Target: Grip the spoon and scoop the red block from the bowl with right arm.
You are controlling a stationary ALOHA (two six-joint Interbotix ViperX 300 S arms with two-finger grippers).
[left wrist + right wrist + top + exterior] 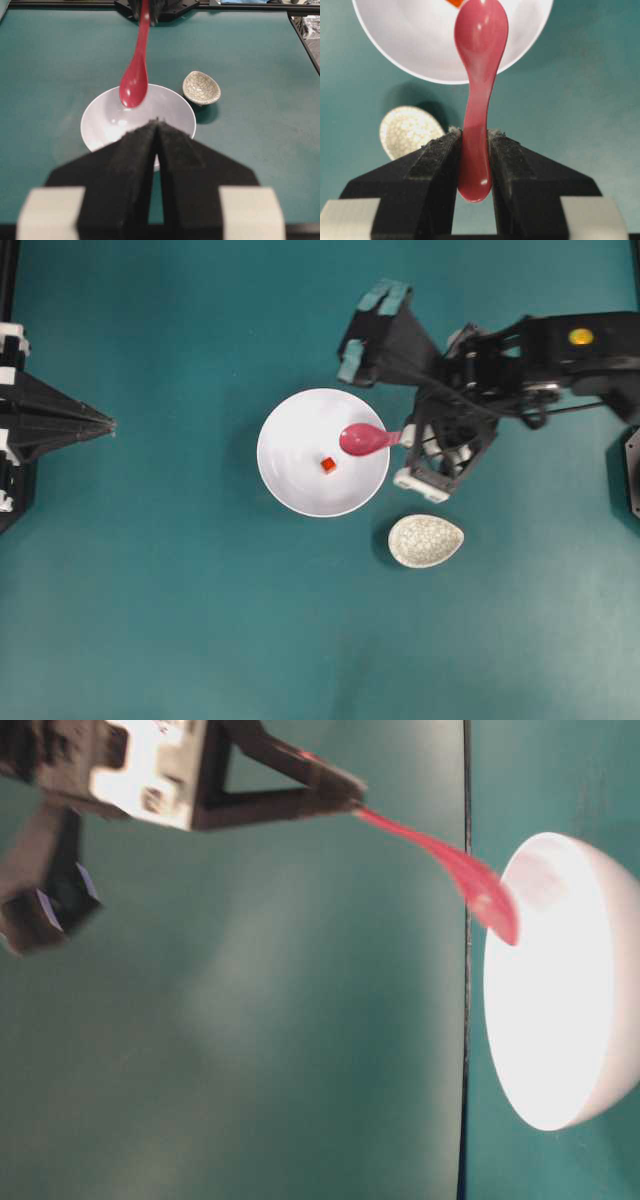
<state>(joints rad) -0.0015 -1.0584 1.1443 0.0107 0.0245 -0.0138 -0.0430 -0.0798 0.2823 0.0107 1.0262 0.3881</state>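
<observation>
Right claw [475,142] clamping spoon [479,75], red block [455,2] half cut off

Evenly bright from overhead; soft shadows left of the bowl [300,480]; bowl blown out, foreground blurred at table level.

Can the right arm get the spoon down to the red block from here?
Probably yes. The right gripper holds the spoon over the bowl, the red block lies uncovered just beyond its tip, nothing between.
</observation>
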